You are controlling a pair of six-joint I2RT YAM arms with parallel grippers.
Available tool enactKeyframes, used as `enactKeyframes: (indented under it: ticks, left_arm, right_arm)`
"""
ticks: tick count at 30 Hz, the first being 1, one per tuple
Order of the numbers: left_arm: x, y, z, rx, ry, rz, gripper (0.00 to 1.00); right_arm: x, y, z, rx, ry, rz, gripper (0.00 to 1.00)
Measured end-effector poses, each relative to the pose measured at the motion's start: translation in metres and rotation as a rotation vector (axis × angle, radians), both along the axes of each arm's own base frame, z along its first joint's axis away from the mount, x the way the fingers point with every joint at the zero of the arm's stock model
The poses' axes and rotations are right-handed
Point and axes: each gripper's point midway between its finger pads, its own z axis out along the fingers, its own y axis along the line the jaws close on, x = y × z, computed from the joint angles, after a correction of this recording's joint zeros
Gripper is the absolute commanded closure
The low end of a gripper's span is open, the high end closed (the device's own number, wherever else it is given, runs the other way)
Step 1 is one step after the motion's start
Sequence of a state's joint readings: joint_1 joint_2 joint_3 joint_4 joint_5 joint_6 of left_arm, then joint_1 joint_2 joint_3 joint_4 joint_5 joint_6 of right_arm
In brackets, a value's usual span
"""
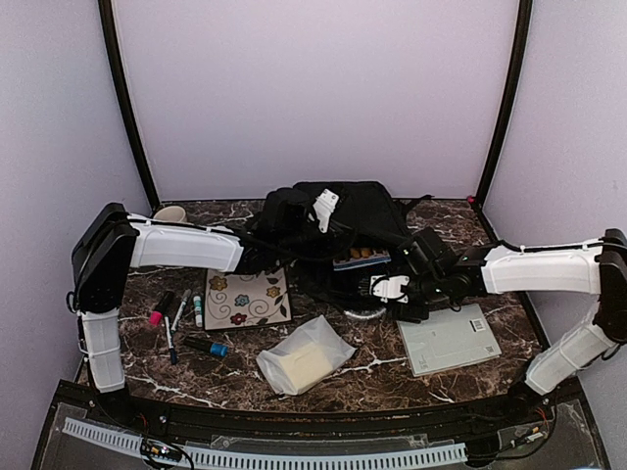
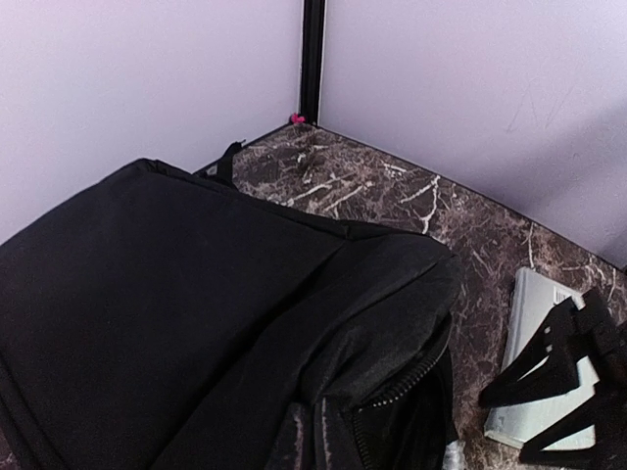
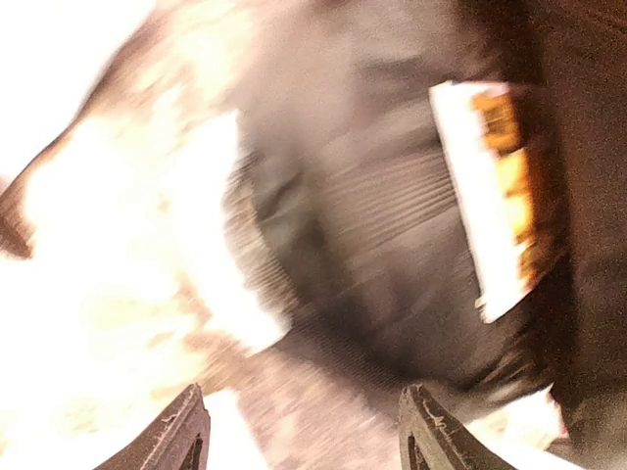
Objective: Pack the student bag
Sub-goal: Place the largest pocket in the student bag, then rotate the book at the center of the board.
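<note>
The right tool [image 3: 302, 406], fingers apart, points straight into the open mouth of the large black fabric backpack [image 1: 358, 204].

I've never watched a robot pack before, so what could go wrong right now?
The left claw and right claw crowd the student bag and could bump. The right claw's view is blurred, hinting at fast motion, so it might snag the floppy opening. The plastic pouch looks slippery to grab.
</note>
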State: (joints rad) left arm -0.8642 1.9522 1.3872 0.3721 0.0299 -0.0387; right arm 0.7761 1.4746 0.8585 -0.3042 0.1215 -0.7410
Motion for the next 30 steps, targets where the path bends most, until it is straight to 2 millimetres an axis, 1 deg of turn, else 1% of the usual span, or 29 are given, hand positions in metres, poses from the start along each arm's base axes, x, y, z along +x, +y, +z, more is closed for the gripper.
enactKeyframes:
  ticks: [2, 3, 4, 5, 6, 7, 10, 12, 13, 15, 17, 19, 20, 21, 24, 25, 27, 30]
  left_arm:
    - [0.0, -0.002, -0.014, 0.017, 0.024, -0.012, 1.0]
    - [-0.001, -0.003, -0.02, 0.022, 0.039, -0.019, 0.99]
    - [-0.003, -0.004, -0.024, 0.024, 0.054, -0.029, 0.92]
    - [-0.006, -0.005, -0.03, 0.029, 0.077, -0.045, 0.8]
    - [-0.009, -0.006, -0.033, 0.03, 0.094, -0.058, 0.72]
    - [-0.012, -0.007, -0.037, 0.032, 0.115, -0.074, 0.65]
    - [-0.024, -0.01, -0.046, 0.027, 0.199, -0.113, 0.44]
    - [-0.031, -0.009, -0.049, 0.018, 0.242, -0.121, 0.35]
    - [-0.035, -0.007, -0.051, 0.013, 0.26, -0.121, 0.33]
    - [-0.047, -0.002, -0.051, -0.002, 0.31, -0.127, 0.3]
    - [-0.055, -0.003, -0.044, -0.029, 0.341, -0.145, 0.3]
    - [-0.065, -0.008, -0.037, -0.063, 0.377, -0.179, 0.3]
    - [-0.074, -0.013, -0.036, -0.067, 0.389, -0.201, 0.31]
    - [-0.084, -0.019, -0.038, -0.07, 0.412, -0.23, 0.31]
    - [-0.115, -0.037, -0.046, -0.05, 0.471, -0.328, 0.32]
    - [-0.126, -0.046, -0.051, -0.033, 0.489, -0.367, 0.32]
    - [-0.141, -0.06, -0.062, 0.003, 0.514, -0.42, 0.32]
    - [-0.158, -0.074, -0.08, 0.053, 0.558, -0.476, 0.32]
  right_arm:
    - [-0.016, -0.013, -0.005, -0.017, 0.041, -0.004, 0.3]
    - [-0.024, -0.022, -0.007, -0.028, 0.059, -0.013, 0.29]
    - [-0.032, -0.033, -0.008, -0.035, 0.075, -0.023, 0.29]
    - [-0.036, -0.043, -0.007, -0.034, 0.088, -0.041, 0.29]
    - [-0.038, -0.053, -0.004, -0.032, 0.094, -0.065, 0.29]
    - [-0.037, -0.066, -0.001, -0.015, 0.105, -0.103, 0.29]
    - [-0.021, -0.108, 0.013, 0.031, 0.105, -0.254, 0.27]
    - [-0.016, -0.132, 0.016, 0.048, 0.123, -0.34, 0.25]
    - [-0.016, -0.141, 0.016, 0.052, 0.135, -0.369, 0.24]
    - [-0.018, -0.161, 0.015, 0.067, 0.167, -0.436, 0.23]
    - [-0.019, -0.177, 0.014, 0.083, 0.193, -0.496, 0.23]
    - [-0.021, -0.194, 0.011, 0.095, 0.227, -0.56, 0.23]
    - [-0.024, -0.196, 0.007, 0.096, 0.252, -0.569, 0.22]
    - [-0.024, -0.207, 0.004, 0.101, 0.267, -0.615, 0.19]
    - [-0.021, -0.229, -0.006, 0.104, 0.305, -0.714, 0.18]
    - [-0.019, -0.238, -0.011, 0.112, 0.321, -0.757, 0.18]
    - [-0.018, -0.254, -0.017, 0.129, 0.37, -0.832, 0.19]
    - [-0.011, -0.266, -0.021, 0.175, 0.447, -0.891, 0.21]
